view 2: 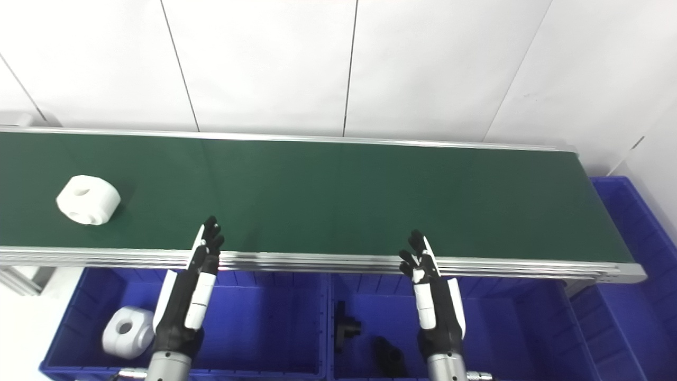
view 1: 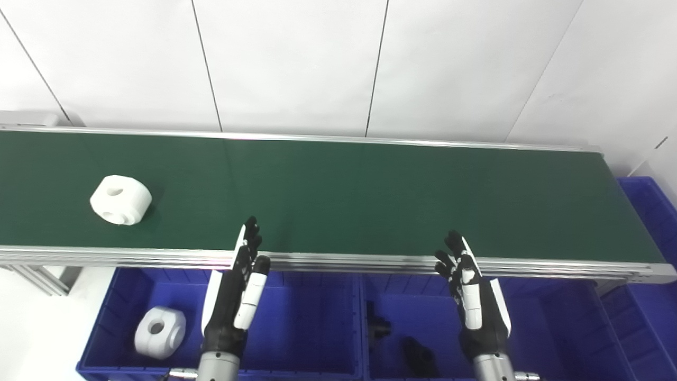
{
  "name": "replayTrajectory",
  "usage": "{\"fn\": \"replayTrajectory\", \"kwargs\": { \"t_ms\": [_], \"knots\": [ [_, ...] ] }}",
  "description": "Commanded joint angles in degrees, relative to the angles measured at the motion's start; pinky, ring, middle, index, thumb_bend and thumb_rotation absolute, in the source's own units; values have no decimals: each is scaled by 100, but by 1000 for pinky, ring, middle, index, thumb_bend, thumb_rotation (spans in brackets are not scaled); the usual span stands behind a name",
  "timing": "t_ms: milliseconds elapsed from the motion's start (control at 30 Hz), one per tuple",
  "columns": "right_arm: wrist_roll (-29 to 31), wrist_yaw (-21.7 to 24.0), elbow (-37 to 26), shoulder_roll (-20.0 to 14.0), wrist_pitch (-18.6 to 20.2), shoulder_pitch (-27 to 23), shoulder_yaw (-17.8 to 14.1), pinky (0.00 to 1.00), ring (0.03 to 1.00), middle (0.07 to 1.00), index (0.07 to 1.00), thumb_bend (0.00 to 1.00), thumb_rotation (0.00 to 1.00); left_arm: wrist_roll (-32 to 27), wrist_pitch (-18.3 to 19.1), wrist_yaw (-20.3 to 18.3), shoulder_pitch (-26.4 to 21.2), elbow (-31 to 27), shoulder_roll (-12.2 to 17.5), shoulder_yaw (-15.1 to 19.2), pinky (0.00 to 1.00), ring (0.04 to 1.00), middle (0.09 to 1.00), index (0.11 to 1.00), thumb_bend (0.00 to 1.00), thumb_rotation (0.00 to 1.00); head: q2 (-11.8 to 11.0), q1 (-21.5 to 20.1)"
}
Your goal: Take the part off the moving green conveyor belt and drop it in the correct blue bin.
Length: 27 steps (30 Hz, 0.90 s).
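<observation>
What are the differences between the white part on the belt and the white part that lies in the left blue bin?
The white part on the belt rests on the green conveyor belt, left of both hands; the white part in the bin lies in the left blue bin, beside the left hand. The belt part's big hole faces upward, while the bin part's faces more toward the camera. Both are white, rounded blocks with holes, seemingly the same type.

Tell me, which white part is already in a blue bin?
The white part in the left blue bin, near the left hand. The other white part is on the green belt.
</observation>
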Motion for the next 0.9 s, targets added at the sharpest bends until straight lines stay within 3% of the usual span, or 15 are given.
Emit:
{"fn": "replayTrajectory", "kwargs": {
  "t_ms": [0, 233, 400, 667, 867],
  "knots": [
    [131, 42, -84, -32, -51, -46, -71, 914, 914, 964, 972, 969, 989, -82, -35, 41, -13, -61, -99, -42, 1000, 999, 1000, 1000, 653, 998, -43, 85],
    [284, 107, 231, -162, -324, -33, -175, 905, 906, 957, 960, 974, 968, -74, -111, 62, 47, 54, -203, -115, 1000, 1000, 1000, 1000, 622, 988, -294, 391],
    [390, 210, 471, -252, -598, 7, -197, 914, 905, 958, 959, 968, 961, -19, -278, 156, 55, 234, -243, -121, 1000, 1000, 1000, 1000, 604, 991, -605, 626],
    [565, 371, 1034, -391, -1168, -24, -289, 923, 911, 963, 968, 958, 963, 209, -875, 374, -81, 644, -219, -189, 1000, 998, 1000, 1000, 570, 968, -1024, 996],
    [713, 475, 1618, -463, -1606, -171, -401, 912, 913, 959, 962, 960, 961, 765, -1754, 708, -391, 1113, -21, -198, 968, 991, 1000, 1000, 560, 921, -1333, 1406]
  ]
}}
